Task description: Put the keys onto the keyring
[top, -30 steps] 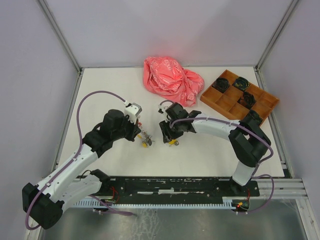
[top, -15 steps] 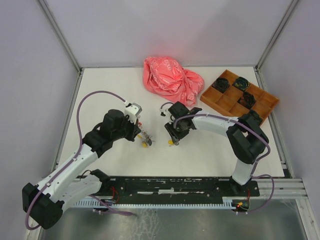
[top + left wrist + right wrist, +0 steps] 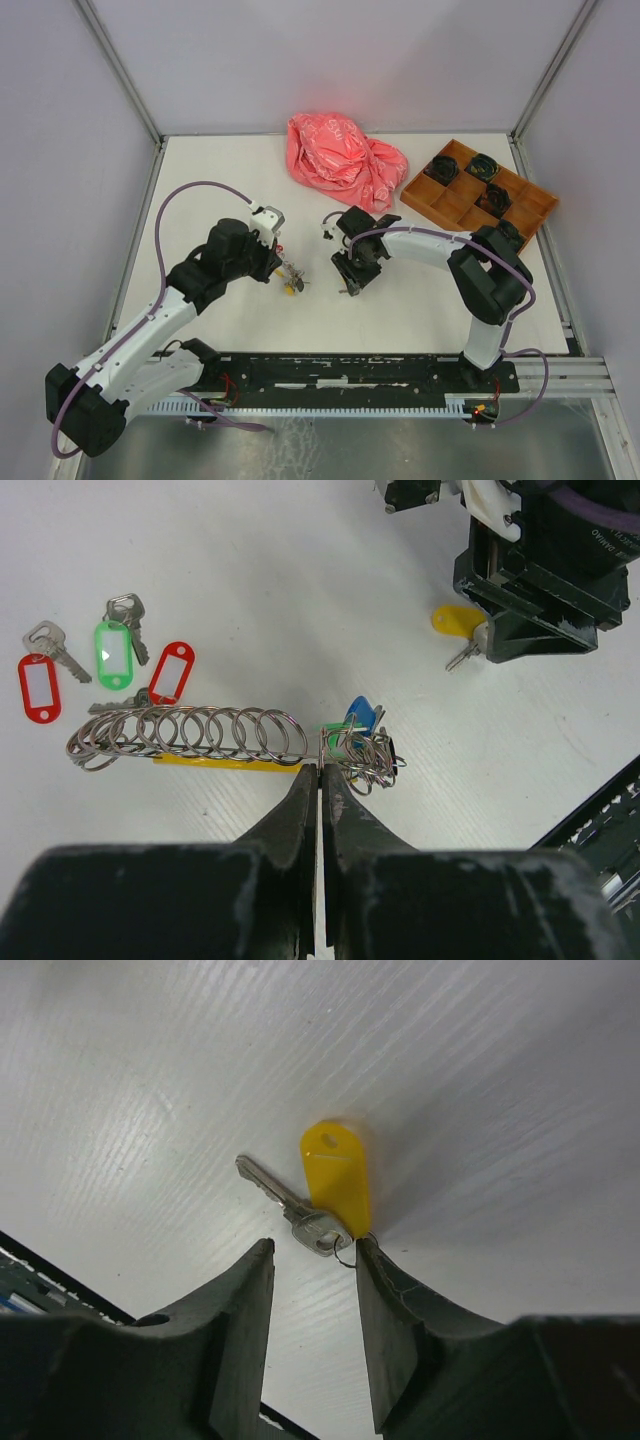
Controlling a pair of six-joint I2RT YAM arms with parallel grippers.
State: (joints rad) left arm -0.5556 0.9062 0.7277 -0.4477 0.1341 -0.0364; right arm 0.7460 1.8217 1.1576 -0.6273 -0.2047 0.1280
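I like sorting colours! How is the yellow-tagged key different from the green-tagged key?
The yellow-tagged key has a yellow tag; the green-tagged key has a green one. The yellow-tagged key lies alone at the tips of the right gripper, whose jaws stand open; the green-tagged key lies beside a red-tagged key, with no gripper near it. Both are small silver keys lying flat on the white table.
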